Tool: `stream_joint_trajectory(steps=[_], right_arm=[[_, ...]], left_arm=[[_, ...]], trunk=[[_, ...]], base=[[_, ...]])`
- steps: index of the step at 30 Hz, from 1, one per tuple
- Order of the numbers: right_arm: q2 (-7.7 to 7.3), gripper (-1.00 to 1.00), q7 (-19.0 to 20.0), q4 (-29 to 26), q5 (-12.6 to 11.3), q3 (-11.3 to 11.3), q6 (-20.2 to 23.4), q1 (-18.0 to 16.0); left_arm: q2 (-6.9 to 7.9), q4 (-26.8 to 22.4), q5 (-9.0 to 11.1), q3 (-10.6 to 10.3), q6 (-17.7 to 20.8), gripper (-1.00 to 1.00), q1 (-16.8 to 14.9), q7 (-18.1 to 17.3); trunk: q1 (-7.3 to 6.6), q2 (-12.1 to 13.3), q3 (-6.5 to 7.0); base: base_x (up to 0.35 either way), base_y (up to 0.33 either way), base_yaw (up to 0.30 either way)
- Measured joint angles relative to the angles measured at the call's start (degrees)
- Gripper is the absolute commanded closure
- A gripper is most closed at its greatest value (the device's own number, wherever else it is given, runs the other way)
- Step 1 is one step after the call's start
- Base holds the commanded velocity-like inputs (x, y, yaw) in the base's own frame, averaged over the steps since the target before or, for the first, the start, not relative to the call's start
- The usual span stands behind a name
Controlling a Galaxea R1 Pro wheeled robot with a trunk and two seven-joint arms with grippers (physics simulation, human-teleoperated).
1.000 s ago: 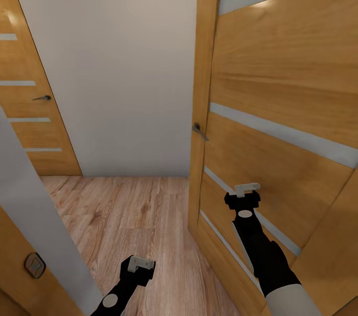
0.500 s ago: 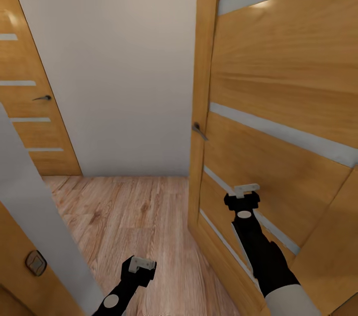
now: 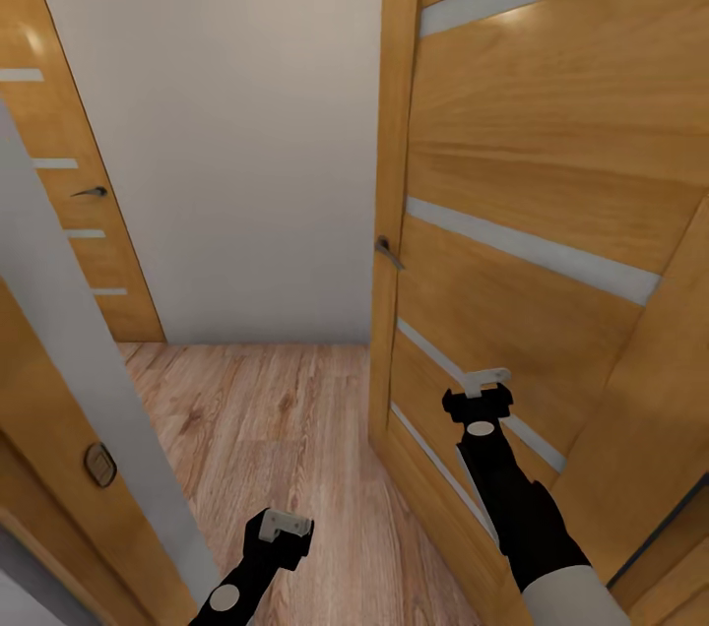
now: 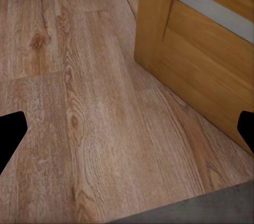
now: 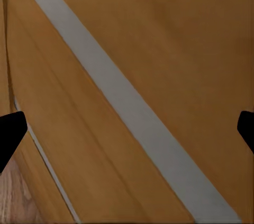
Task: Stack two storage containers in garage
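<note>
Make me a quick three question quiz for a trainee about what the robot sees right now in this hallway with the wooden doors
1. True or false: the right gripper is held up in front of the open wooden panel door with pale horizontal stripes.
2. Multiple choice: the floor under the left gripper is (A) grey concrete, (B) light wood-plank floor, (C) blue carpet.
3. Fill in: the closed wooden door at the far left has a dark metal ____.

Key: 1 true; 2 B; 3 handle. In both wrist views the black fingertips sit at opposite edges, so both grippers are open and hold nothing.
</note>
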Motion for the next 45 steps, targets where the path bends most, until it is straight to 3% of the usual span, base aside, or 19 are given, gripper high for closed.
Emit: stream_joint_trajectory(steps=[7,17,22,24,45], right_arm=[[-0.46,-1.0,-0.6,0.1,0.3,-0.6,0.0,0.0],[-2.05,-1.0,-0.6,0.1,-1.2,0.9,-0.3,0.0],[-2.19,-1.0,-0.5,0.1,-0.8,-1.0,-0.3,-0.1],[-2.21,-1.0,-0.6,0.0,-0.1,-1.0,-0.1,-0.1],[-2.15,-1.0,-0.3,0.1,-0.9,-1.0,-0.3,-0.1]], left_arm=[[-0.03,0.1,-0.1,0.0,0.0,-1.0,0.0,0.0],[-0.06,0.1,-0.1,-0.1,0.1,-1.0,0.0,0.0],[-0.01,0.1,-0.2,-0.1,0.1,-1.0,0.0,0.0],[0.0,0.1,-0.2,-0.1,0.1,-1.0,0.0,0.0],[-0.08,0.2,-0.2,-0.1,0.1,-1.0,0.0,0.0]], trunk=[[-0.02,0.0,0.0],[-0.04,0.0,-0.02],[-0.02,0.0,-0.01],[-0.01,0.0,0.0],[-0.01,0.0,-0.01]], base=[[0.077,-0.071,0.0],[0.082,-0.024,0.0],[0.182,-0.002,0.0],[0.071,-0.001,0.0],[0.087,0.01,0.0]])
